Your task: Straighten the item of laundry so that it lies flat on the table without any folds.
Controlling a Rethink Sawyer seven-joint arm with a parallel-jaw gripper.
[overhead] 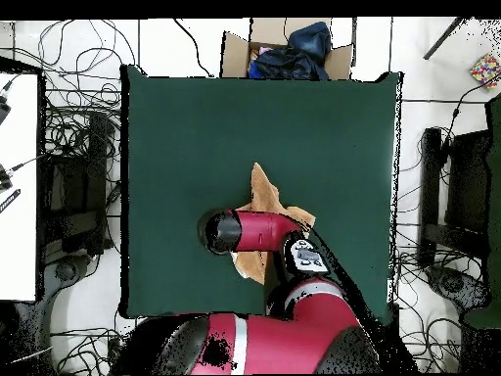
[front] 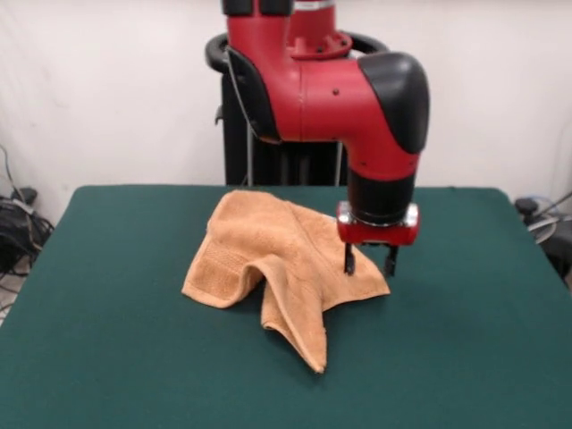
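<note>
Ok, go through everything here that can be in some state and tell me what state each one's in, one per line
towel: crumpled on the table, folded over itself, one corner trailing toward the camera in the front view.
gripper: open, fingers pointing down at the towel's edge, holding nothing.
table: bearing the towel near its middle.
cardboard box: open, dark cloth inside, on the floor past the table.

We see the arm [overhead: 256, 231] lying across the crumpled towel [overhead: 262, 192] on the green table [overhead: 196, 127]; the gripper itself is hidden beneath the arm.

No text, label, brand or number can be read anywhere.
</note>
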